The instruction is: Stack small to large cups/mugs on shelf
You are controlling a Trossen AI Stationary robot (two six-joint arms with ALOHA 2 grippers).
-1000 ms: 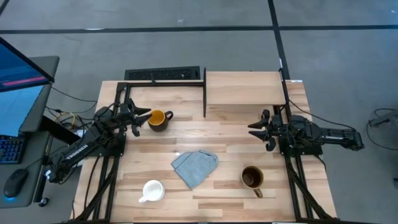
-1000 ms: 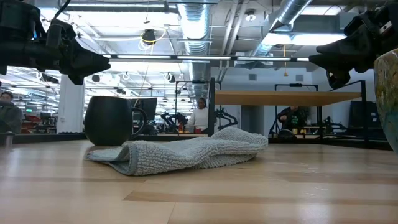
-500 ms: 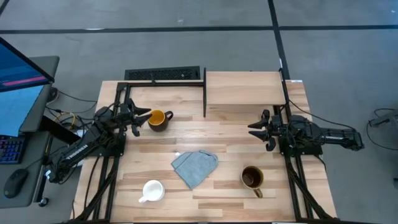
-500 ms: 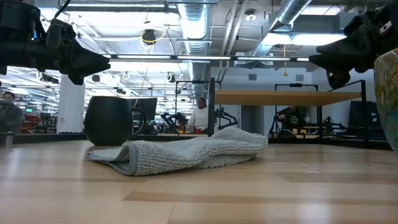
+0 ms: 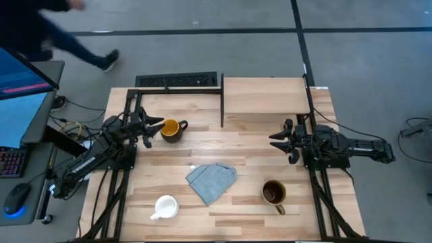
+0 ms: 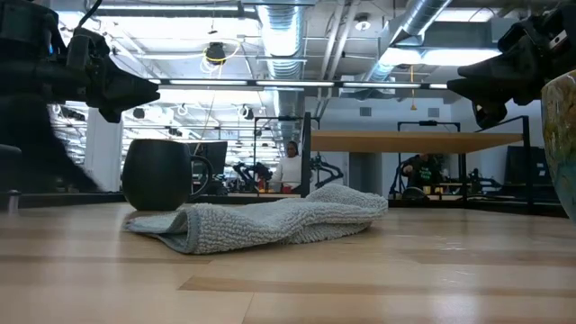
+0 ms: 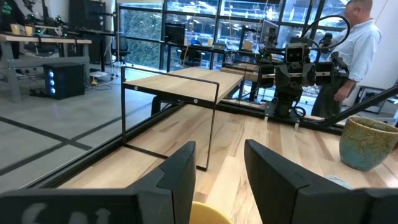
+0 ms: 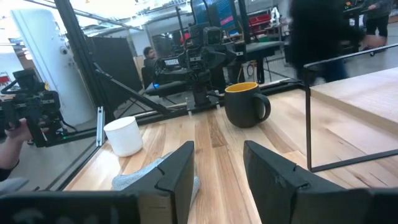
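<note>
The dark mug with yellow-orange inside (image 5: 173, 128) stands on the table at the far left, right in front of my open left gripper (image 5: 156, 127); its rim shows between the fingers in the left wrist view (image 7: 208, 213). The white mug (image 5: 165, 206) stands near the front left. The olive-tan mug (image 5: 273, 193) stands at the front right. My right gripper (image 5: 275, 141) is open and empty, held above the table at the right. The light-wood shelf (image 5: 263, 95) stands at the far right, its black upright (image 5: 222, 100) on its left edge.
A grey-blue cloth (image 5: 211, 179) lies crumpled in the middle of the table, between the mugs. A black grille (image 5: 177, 80) lies along the far edge at left. A person walks past beyond the table's far left corner (image 5: 61, 34).
Both arms and all the mugs have kept still. A person has walked into view beyond the table's far left corner.
</note>
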